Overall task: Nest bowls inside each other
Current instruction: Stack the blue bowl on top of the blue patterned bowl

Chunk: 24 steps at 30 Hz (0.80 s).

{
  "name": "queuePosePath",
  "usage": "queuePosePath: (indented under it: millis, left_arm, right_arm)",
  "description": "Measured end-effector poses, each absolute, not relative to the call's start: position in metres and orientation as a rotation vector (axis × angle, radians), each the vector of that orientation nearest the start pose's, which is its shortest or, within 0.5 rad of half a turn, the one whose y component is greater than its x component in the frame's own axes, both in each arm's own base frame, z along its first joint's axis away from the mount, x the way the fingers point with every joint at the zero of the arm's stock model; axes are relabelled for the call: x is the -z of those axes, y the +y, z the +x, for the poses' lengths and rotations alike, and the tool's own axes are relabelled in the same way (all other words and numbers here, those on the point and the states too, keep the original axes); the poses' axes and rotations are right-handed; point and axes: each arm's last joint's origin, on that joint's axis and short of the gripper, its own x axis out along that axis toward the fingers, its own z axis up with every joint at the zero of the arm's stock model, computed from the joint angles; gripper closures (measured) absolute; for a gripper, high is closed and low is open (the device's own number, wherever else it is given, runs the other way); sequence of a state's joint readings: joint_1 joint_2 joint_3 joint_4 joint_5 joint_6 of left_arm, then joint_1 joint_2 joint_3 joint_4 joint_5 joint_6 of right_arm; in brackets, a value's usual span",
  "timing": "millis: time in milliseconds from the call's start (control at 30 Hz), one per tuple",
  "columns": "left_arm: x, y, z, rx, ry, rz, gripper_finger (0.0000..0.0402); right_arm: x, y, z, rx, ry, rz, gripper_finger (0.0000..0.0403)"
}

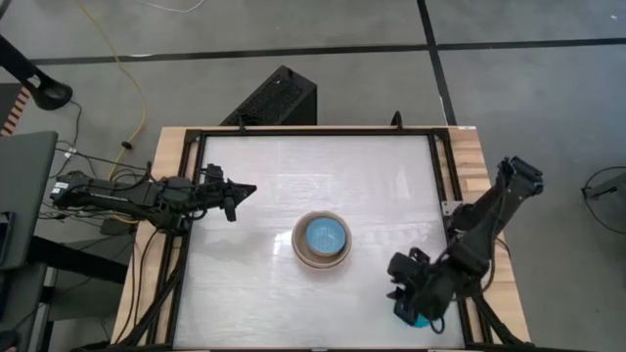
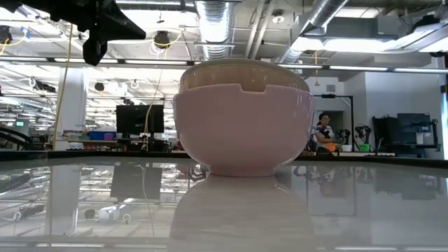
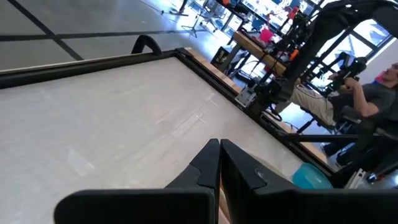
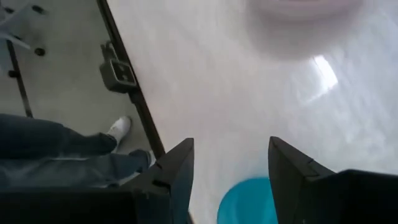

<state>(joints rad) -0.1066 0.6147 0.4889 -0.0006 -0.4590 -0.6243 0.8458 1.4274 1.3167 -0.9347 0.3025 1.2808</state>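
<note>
A stack of nested bowls (image 1: 320, 241) stands on its base at the table's middle: a pinkish outer bowl (image 2: 241, 133), a beige one inside it, and a light blue bowl (image 1: 324, 236) innermost. A teal-blue bowl (image 1: 409, 315) sits alone by the near right corner. My right gripper (image 1: 406, 293) hangs open well above it, and the bowl (image 4: 247, 202) shows through the gap between the fingers. I see no touch. My left gripper (image 1: 240, 192) is shut on nothing, above the table's left side and pointing at the stack.
A black frame rail (image 1: 445, 186) runs around the white tabletop, with a bracket (image 4: 117, 71) on the right rail. A person's legs and shoe (image 4: 118, 130) are beside the table's near side. A black box (image 1: 274, 98) lies on the floor beyond the far edge.
</note>
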Motion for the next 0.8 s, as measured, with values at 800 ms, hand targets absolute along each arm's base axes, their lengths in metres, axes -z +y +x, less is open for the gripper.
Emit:
queuePosePath:
  millis: [800]
  left_arm:
    - [-0.273,-0.004,0.149,-0.356,0.018,-0.566,0.0401]
  right_arm:
    - [-0.213,0.296,0.165,0.356,1.226,0.639,0.0231]
